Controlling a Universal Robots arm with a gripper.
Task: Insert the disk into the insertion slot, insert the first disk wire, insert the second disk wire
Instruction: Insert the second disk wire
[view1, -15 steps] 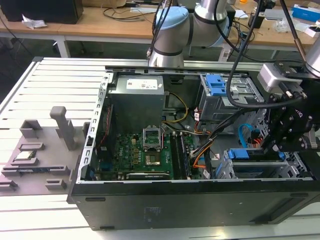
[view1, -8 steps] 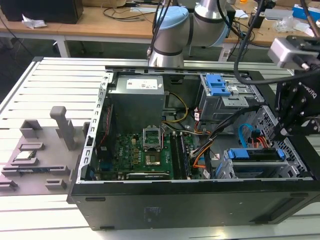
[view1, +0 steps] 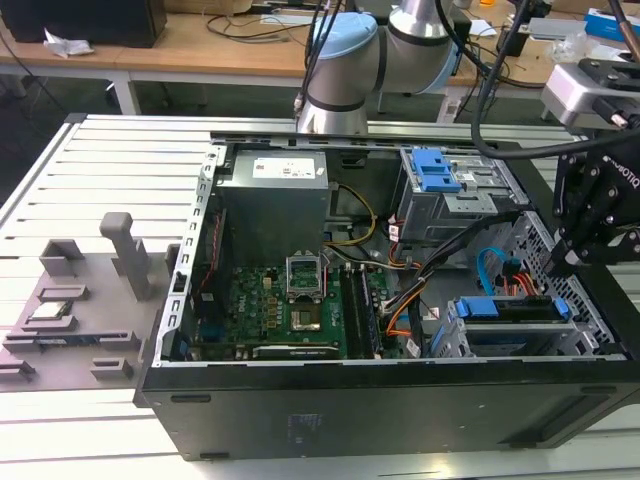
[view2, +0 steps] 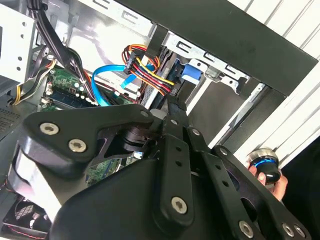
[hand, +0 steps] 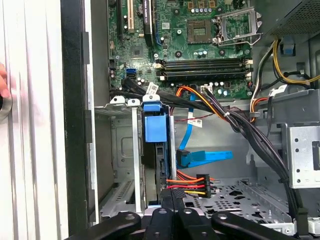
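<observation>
in the corner of the open computer case (view1: 350, 410) at the exterior view's right, the disk (view1: 505, 308) lies seated in the insertion slot (view1: 452, 338), with the blue carrier along its edge. the gripper (view1: 562, 262) hangs just above that end of the case. from this angle i cannot tell how its fingers stand.

first wrist view: looks down the bay. the disk (hand: 154, 127) stands between the grey walls of the insertion slot (hand: 122, 150). the gripper (hand: 172, 195) has its fingers pressed together, nothing visible between them, with the tips just beside the disk's rear edge. the second disk wire (hand: 207, 156) runs flat and light blue, its blue plug close to the disk. cannot tell whether the plug is seated. the orange, red and black wire bundle (hand: 185, 182) passes just beside the fingertips and ends in a black plug.

second wrist view: the gripper (view2: 172, 102) is seen from behind its linkage, fingers together, tips next to the wire bundle (view2: 150, 70) and below the disk's blue tab (view2: 191, 72). the second disk wire (view2: 107, 70) loops over the motherboard (view2: 67, 87). outside the case wall, a person's hand (view2: 275, 182) rests on a round blue-ringed knob (view2: 264, 164).
</observation>
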